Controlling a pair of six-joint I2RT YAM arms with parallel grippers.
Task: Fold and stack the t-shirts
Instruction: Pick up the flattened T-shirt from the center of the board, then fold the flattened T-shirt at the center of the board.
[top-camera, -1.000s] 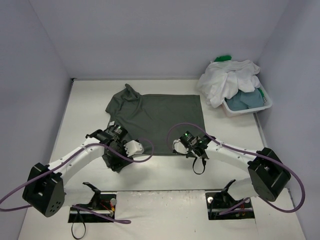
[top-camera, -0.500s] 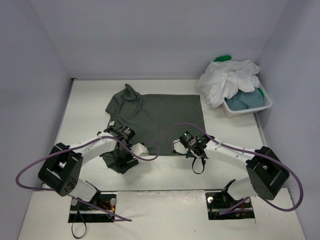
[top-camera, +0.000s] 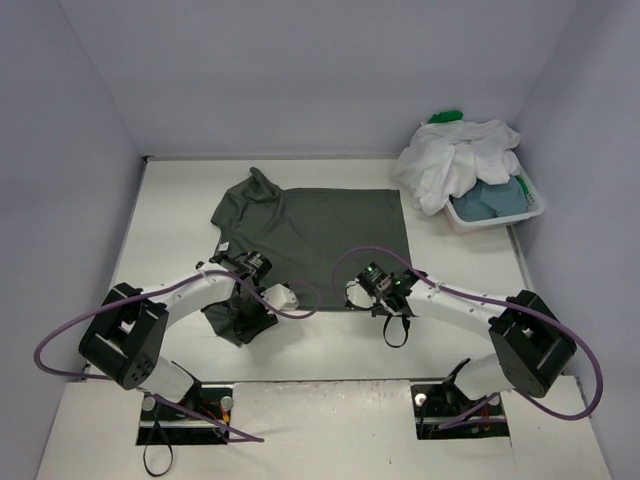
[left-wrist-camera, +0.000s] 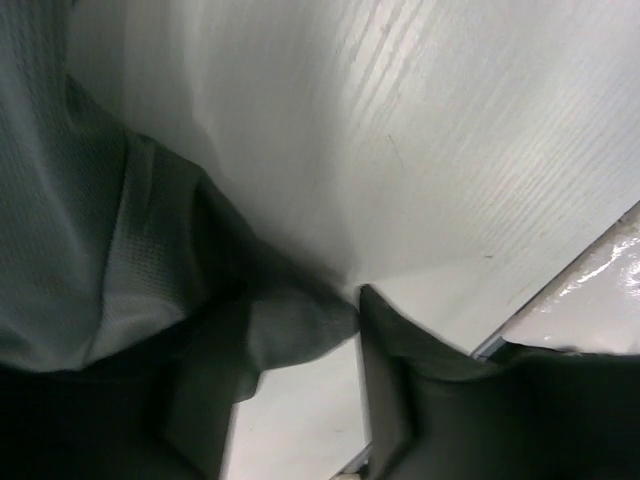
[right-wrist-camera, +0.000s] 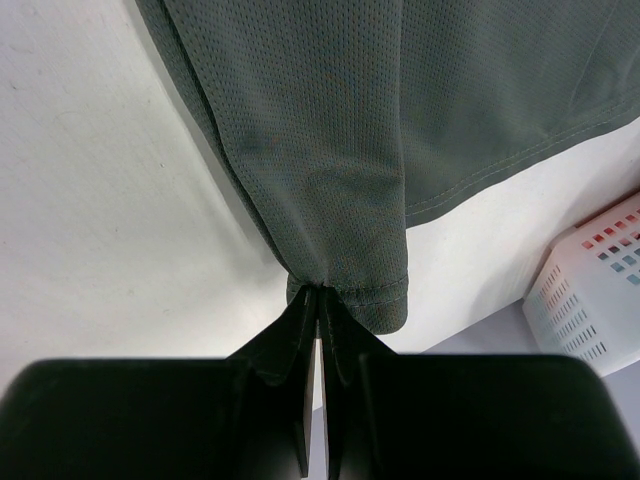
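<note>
The dark grey t-shirt (top-camera: 320, 230) lies spread flat in the middle of the table, collar to the left. My left gripper (top-camera: 248, 315) is down at its near-left corner. In the left wrist view the left gripper (left-wrist-camera: 300, 320) is open, and a bunched corner of the cloth (left-wrist-camera: 285, 335) lies between its fingers (left-wrist-camera: 390, 400). My right gripper (top-camera: 356, 292) sits at the near-right corner. In the right wrist view the right gripper (right-wrist-camera: 320, 292) is shut on the puckered hem of the shirt (right-wrist-camera: 330, 150). White (top-camera: 450, 160), green (top-camera: 447, 117) and blue-grey (top-camera: 490, 197) t-shirts are heaped in the basket.
The white slotted basket (top-camera: 520, 213) stands at the back right, and its wall (right-wrist-camera: 590, 290) shows in the right wrist view. Grey walls close in the table on three sides. The two arm bases (top-camera: 185, 410) sit at the near edge.
The left arm has swung in and lowered its gripper onto the shirt's near-left corner, and its jaws have narrowed a little. The right gripper has stayed shut on the hem.
</note>
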